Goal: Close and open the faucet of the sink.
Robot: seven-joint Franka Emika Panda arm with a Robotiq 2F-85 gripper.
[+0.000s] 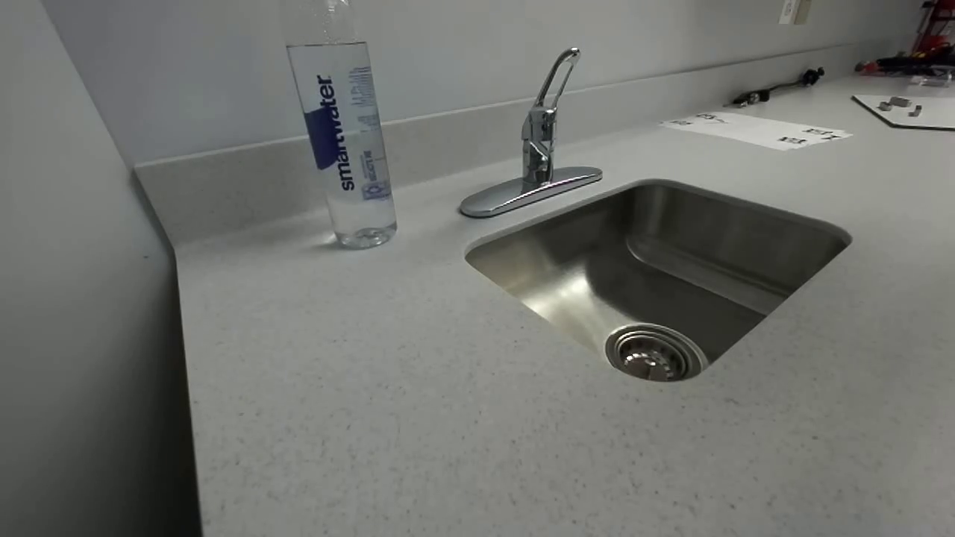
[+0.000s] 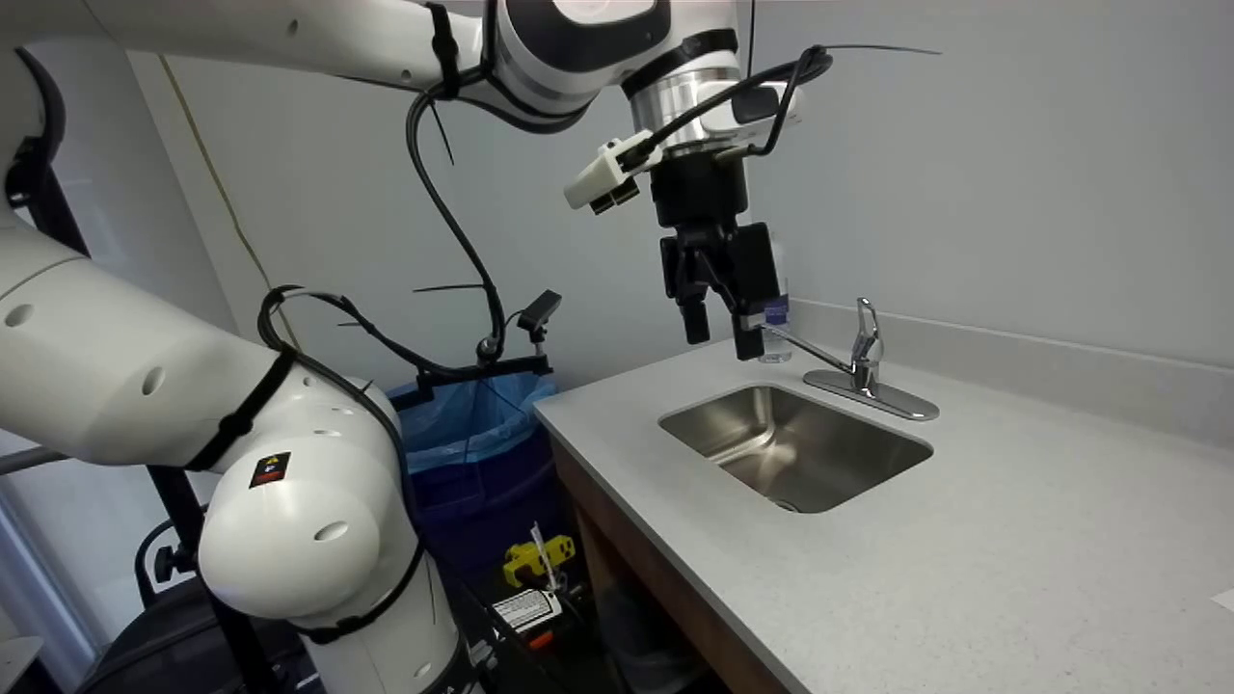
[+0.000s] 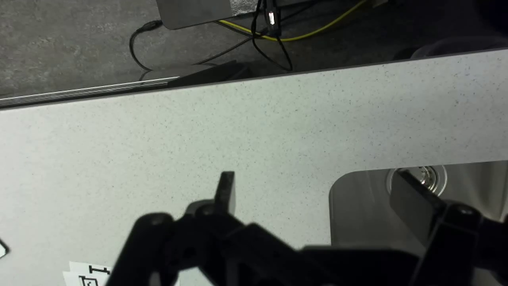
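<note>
Faucet [image 2: 865, 364] now, fixed between sink [image 2: 798, 453] and wall [image 2: 1022, 193], spout [image 2: 805, 348] presumably placed to drain inside; above the counter [image 2: 1012, 540], the gripper [image 2: 721, 332] is held empty, fingers [image 2: 695, 323] spread, likely so the lever [image 1: 551, 74] can be taken.

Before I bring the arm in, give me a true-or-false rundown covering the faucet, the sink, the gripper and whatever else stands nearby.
1. The faucet rises from the counter beside the sink, its lever handle pointing upward. True.
2. The gripper has its jaws apart. True.
3. The gripper is clamped on the lever handle. False: in an exterior view there is a clear gap between the two.
4. In the wrist view, one finger partly overlaps the drain. True.
5. The faucet is the only thing standing on the counter near the sink. False: a water bottle stands upright there too.
</note>
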